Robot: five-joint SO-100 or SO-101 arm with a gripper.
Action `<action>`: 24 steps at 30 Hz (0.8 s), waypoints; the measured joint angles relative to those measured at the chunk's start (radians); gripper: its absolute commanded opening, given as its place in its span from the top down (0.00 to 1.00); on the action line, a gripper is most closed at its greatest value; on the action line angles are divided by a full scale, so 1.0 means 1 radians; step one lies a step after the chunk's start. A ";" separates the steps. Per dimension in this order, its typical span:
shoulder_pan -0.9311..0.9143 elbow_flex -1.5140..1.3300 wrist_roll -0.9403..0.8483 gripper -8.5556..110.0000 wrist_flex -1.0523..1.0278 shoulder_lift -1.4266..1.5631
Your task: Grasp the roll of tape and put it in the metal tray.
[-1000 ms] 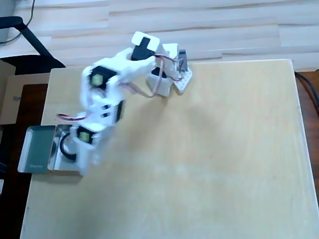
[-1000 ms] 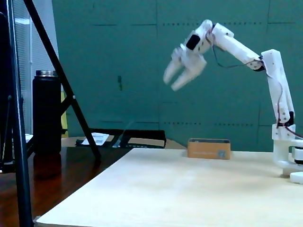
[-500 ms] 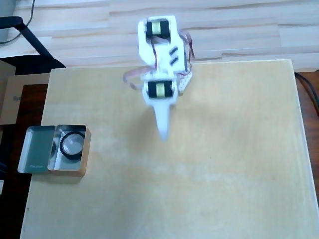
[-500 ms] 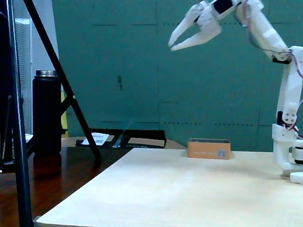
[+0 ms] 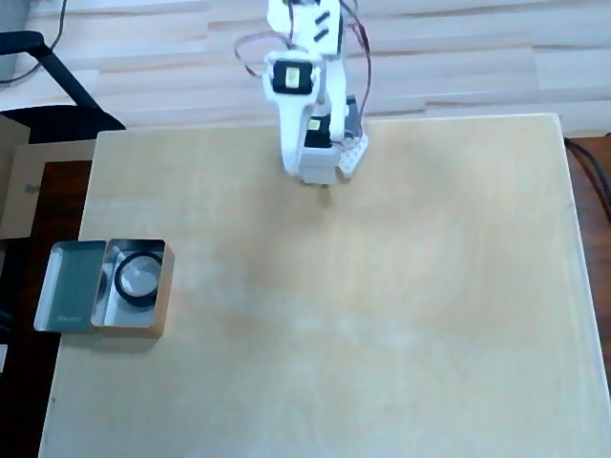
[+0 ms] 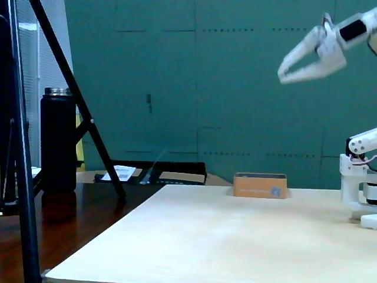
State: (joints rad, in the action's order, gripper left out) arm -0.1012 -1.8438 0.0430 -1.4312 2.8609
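Since the earlier frames the white two-finger gripper (image 6: 281,70) has been pulling back high toward its base, jaws shut and holding nothing. On the pale wooden worktop (image 5: 382,315), the small black roll of tape (image 5: 137,281) is lying in the right compartment of the shiny silver metal tray (image 5: 67,286) in the overhead view.

**Setting: an office or lab workspace**

A pale wooden table (image 5: 382,315) carries a small white robot arm (image 5: 310,105) (hobby-grade, exposed wiring). Behind it stands a teal panelled wall (image 6: 177,76). Well left of the raised fingers (image 6: 300,56) in the fixed view stand a black tripod leg (image 6: 70,88) and black flask (image 6: 58,141), both on a dark desk (image 6: 76,212).
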 measured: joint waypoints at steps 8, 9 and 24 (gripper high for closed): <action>-0.026 -0.785 0.100 0.93 0.179 0.252; -0.026 -0.839 0.100 0.93 0.206 0.253; -0.026 -1.161 0.003 0.93 0.268 0.258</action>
State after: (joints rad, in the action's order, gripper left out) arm -0.1273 -3.0051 0.0460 -1.1628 3.1186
